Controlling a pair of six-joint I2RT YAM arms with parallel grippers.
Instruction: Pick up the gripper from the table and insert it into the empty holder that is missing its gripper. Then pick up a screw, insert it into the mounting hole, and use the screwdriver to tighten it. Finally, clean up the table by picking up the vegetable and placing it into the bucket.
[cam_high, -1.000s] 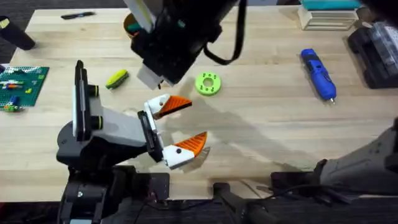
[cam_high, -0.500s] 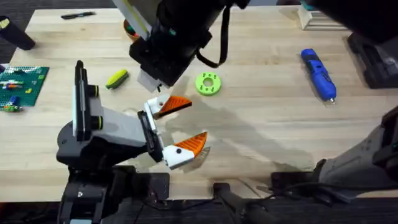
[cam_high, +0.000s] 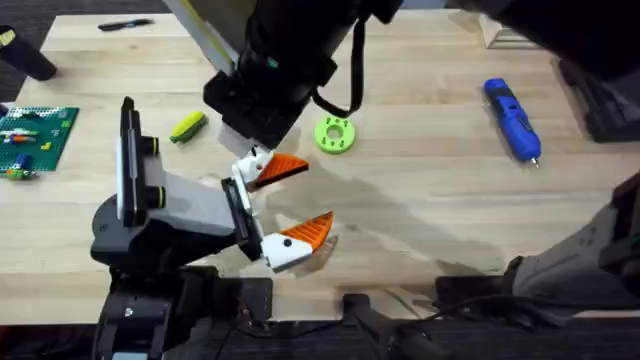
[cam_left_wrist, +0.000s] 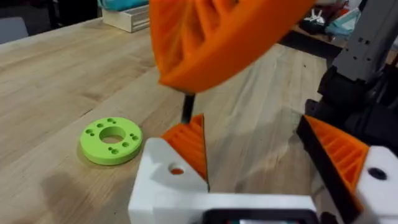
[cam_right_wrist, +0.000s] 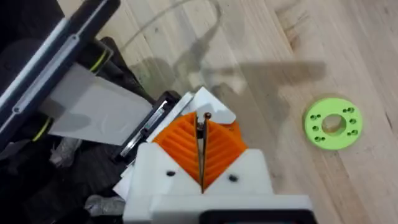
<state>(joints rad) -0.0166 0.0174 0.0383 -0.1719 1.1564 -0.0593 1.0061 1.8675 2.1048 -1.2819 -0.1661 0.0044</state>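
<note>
Clamped together on a thin dark screw (cam_left_wrist: 186, 109), the right gripper (cam_right_wrist: 201, 149) has its orange ribbed pads pressed flat on either side of the shaft. The screw's long axis runs in line with the fingers, and its tip pokes out past their ends. Directly beyond that tip sits the holder (cam_left_wrist: 168, 180), the white finger mount of the left arm, with the orange gripper (cam_left_wrist: 189, 140) already seated in it. The mounting hole (cam_left_wrist: 177, 170) shows as a small round opening in the white face, just beside the wedge. As I judge it, the tip hangs over the wedge's upper edge and close to the hole, but is not yet in it, so the coming move is a short descent with a slight sideways correction. The right arm alone carries the screw. The left gripper (cam_high: 318, 195) rests with its two fingers spread apart, serving as the fixture.

Out to one side of the claw lies a lime-green disc (cam_high: 334, 134), and the vegetable (cam_high: 188, 126) lies near on the other side. The blue screwdriver (cam_high: 512, 119) is well apart, untouched.
</note>
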